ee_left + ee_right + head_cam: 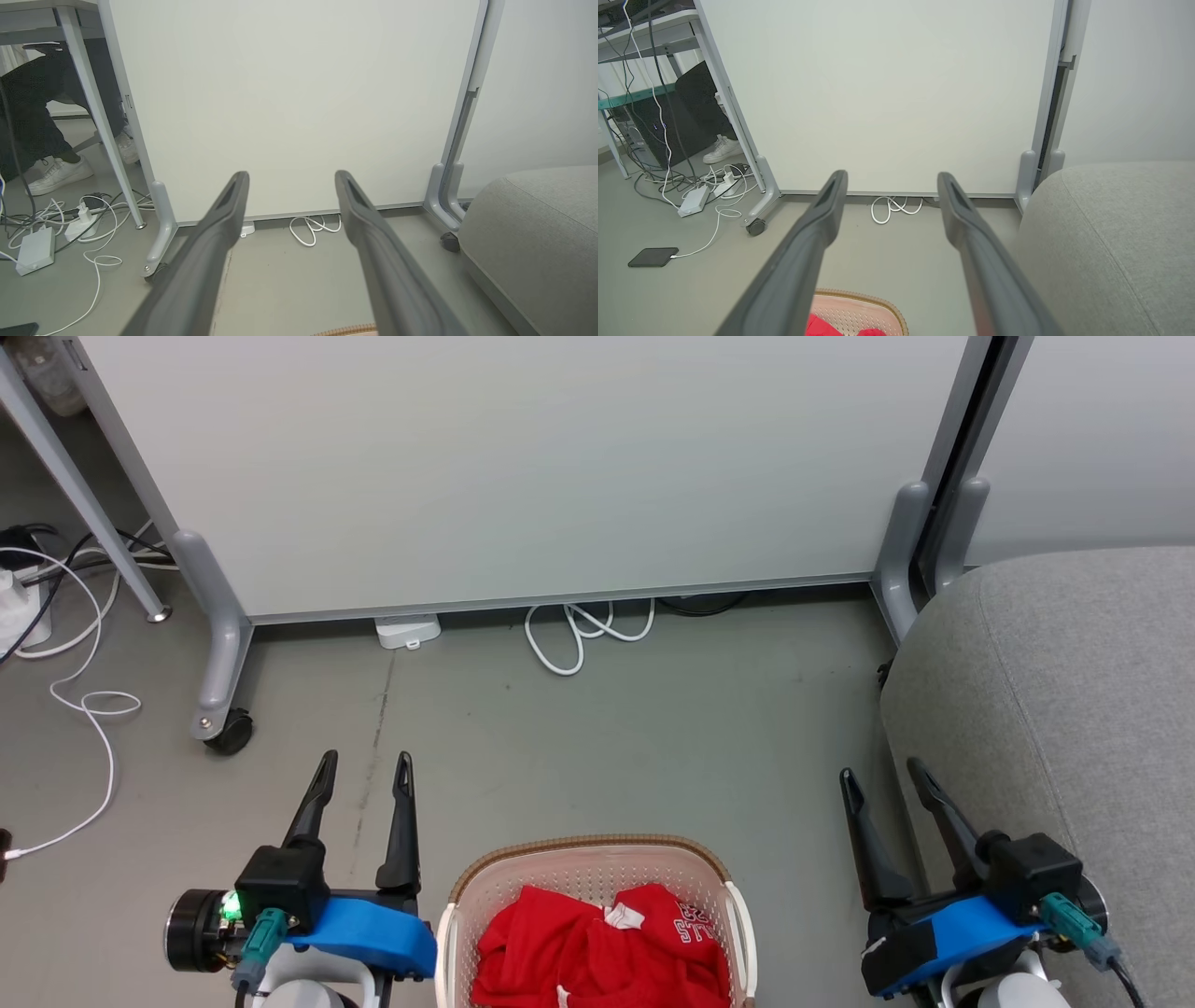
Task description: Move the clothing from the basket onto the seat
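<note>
Basket, head view: you see the basket (pixel 588 875) standing on the floor (pixel 616 737) at bottom centre, between the two grippers and touching neither.
Clothing, head view: the clothing (pixel 597 952) lies bunched inside the basket, red, with white lettering and a white tag facing up. None of it is on the seat.
Seat, head view: the seat (pixel 1074 709) takes up the right side, apart from the basket.
Left gripper, head view: the left gripper (pixel 365 761) hangs left of the basket, fingers apart and holding nothing, tips toward the partition panel (pixel 523 467).
Right gripper, head view: the right gripper (pixel 881 770) sits between basket and seat, just beside the seat's edge, fingers apart and empty.
Cable, head view: a white cable coil (pixel 581 635) lies at the panel's foot.
Left gripper, left wrist view: both fingers stand spread over bare floor with nothing between them.
Basket, left wrist view: you see a sliver of braided rim at the bottom edge, between the fingers.
Surroundings, left wrist view: the seat is at right. A person's white shoe (pixel 58 175) and a power adapter (pixel 35 249) are at left.
Right gripper, right wrist view: fingers apart, gripping nothing.
Basket, right wrist view: rim and red clothing show at the bottom edge, between the fingers.
Surroundings, right wrist view: the seat is at right. A dark phone (pixel 653 257) lies on the floor at left.
</note>
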Robot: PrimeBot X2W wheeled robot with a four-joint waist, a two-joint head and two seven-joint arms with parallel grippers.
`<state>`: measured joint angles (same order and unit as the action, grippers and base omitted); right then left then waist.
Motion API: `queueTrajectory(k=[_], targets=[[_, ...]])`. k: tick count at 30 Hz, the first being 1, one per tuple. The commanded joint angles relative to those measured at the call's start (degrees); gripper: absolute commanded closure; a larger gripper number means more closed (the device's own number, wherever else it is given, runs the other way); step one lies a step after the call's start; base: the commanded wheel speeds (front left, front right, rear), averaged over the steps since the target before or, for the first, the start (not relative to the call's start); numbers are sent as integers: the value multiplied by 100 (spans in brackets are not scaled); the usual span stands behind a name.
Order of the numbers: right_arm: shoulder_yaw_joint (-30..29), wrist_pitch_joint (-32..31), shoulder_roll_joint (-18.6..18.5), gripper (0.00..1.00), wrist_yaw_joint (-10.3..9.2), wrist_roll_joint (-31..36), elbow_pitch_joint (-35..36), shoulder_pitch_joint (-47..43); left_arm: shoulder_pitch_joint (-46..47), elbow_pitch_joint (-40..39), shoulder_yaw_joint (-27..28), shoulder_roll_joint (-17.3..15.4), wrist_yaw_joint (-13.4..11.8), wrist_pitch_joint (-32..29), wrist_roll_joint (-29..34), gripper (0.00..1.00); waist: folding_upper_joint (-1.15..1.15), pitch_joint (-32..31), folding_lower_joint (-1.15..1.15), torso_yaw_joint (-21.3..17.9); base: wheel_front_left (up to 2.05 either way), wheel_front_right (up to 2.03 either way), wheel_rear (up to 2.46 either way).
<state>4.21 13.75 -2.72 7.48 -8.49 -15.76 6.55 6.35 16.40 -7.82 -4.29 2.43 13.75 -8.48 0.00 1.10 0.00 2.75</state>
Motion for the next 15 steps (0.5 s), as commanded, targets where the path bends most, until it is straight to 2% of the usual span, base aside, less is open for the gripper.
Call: queueTrajectory(k=[1, 9, 15], targets=[[20, 51, -28, 0, 2, 129, -7, 77, 100, 15, 27, 2, 31, 50, 121, 0, 0, 1, 0, 1, 0, 0, 0], [65, 125, -28, 0, 2, 455, -42, 72, 98, 127, 85, 53, 111, 126, 408, 0, 0, -9, 0, -1, 0, 0, 0], [57, 155, -27, 0, 2, 481, -82, 61, 62, 158, 187, 95, 189, 153, 374, 0, 0, -24, 0, -6, 0, 0, 0]])
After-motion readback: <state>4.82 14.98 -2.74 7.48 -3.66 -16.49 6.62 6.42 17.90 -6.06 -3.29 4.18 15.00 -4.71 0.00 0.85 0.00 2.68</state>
